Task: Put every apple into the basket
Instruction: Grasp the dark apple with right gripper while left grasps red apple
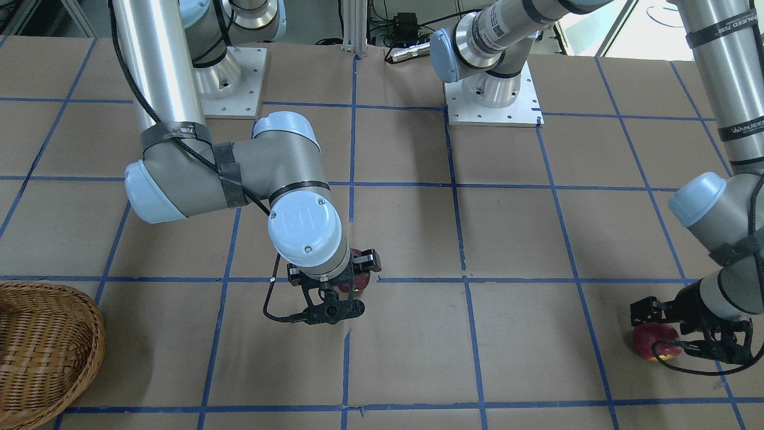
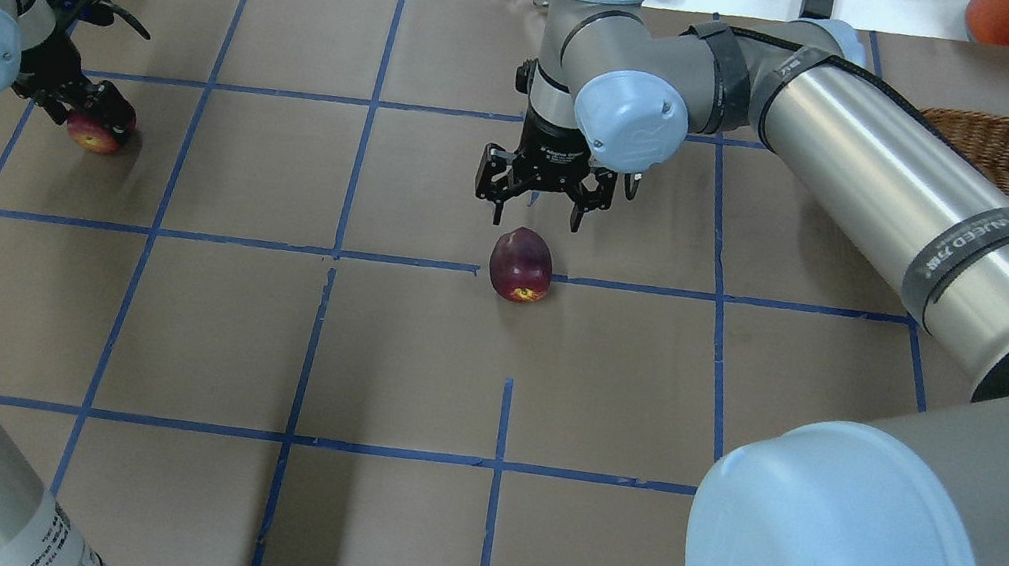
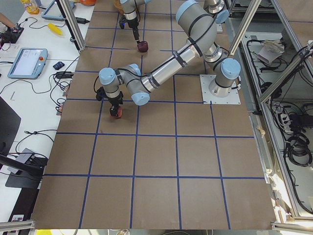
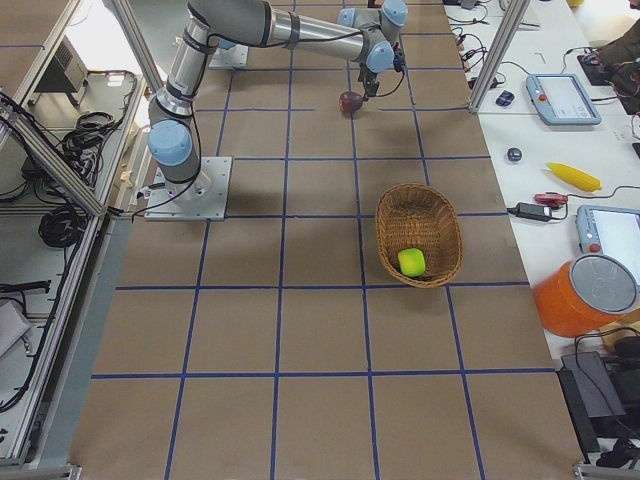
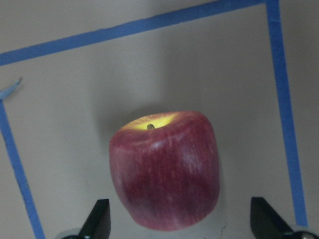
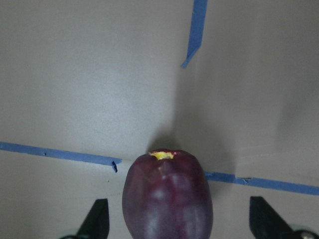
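from the front the right wrist (image 1: 307,236) hides most of the dark apple (image 1: 360,282), the basket (image 1: 36,352) is cut off at the edge, and overhead the left tool (image 2: 98,119) covers the top of the red apple (image 2: 94,141).

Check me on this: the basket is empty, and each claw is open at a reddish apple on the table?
No, the basket is not empty: the exterior right view shows a yellow-green apple in it. The rest holds: left claw and right claw are open, at the red apple and dark apple on the table.

Dark purplish apple (image 6: 167,196), between spread jaws, blue tape (image 6: 55,153)
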### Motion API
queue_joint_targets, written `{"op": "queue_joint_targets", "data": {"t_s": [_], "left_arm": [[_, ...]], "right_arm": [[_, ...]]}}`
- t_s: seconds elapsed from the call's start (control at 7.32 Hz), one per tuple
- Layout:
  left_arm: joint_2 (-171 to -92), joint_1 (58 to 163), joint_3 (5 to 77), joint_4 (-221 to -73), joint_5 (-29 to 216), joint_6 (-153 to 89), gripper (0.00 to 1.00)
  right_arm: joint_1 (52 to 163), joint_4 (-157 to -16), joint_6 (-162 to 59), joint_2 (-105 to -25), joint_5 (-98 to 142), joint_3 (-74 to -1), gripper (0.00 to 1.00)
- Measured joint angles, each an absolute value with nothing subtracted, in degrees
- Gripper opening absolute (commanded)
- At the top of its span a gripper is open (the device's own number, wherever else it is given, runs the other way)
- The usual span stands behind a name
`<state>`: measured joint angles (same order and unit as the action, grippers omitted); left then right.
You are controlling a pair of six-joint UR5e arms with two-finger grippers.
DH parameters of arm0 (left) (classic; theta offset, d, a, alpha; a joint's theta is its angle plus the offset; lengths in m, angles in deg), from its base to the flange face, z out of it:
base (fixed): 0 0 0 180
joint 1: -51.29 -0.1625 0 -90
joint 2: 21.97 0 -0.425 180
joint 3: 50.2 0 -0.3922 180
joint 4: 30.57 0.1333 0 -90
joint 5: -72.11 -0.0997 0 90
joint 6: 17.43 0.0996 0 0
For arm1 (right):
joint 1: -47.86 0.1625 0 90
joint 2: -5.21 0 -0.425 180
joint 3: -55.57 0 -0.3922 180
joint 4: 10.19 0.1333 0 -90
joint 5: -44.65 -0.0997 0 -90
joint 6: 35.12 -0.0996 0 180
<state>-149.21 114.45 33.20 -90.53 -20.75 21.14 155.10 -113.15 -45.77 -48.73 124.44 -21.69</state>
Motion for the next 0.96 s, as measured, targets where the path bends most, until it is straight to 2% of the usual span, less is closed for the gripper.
{"op": "queue_joint_targets", "data": {"t_s": [0.14, 0.27, 0.41, 0.55, 0.82, 0.96], "left_arm": [[-149.9, 114.4, 32.4, -90.6, -20.6, 21.4, 0.83], [-150.3, 114.4, 31.8, -90.9, -20.5, 21.5, 0.53], [-150.4, 114.4, 31.5, -91.0, -20.4, 21.5, 0.31], [-150.4, 114.4, 31.4, -91.1, -20.1, 21.6, 0.23], [-149.7, 115.1, 31.8, -91.8, -18.8, 21.0, 0.23], [-149.0, 116.0, 31.9, -93.3, -17.8, 20.0, 0.23]], "right_arm": [[155.1, -113.2, -46.7, -48.1, 124.0, -21.9, 1.00], [155.2, -113.2, -47.1, -47.8, 123.8, -22.7, 1.00], [155.2, -113.9, -47.3, -47.7, 123.6, -24.1, 1.00], [155.2, -115.1, -47.6, -47.7, 123.4, -25.5, 1.00], [155.2, -116.1, -48.2, -47.6, 123.0, -26.6, 1.00], [155.2, -116.2, -48.3, -47.4, 122.5, -26.8, 0.87]]}}
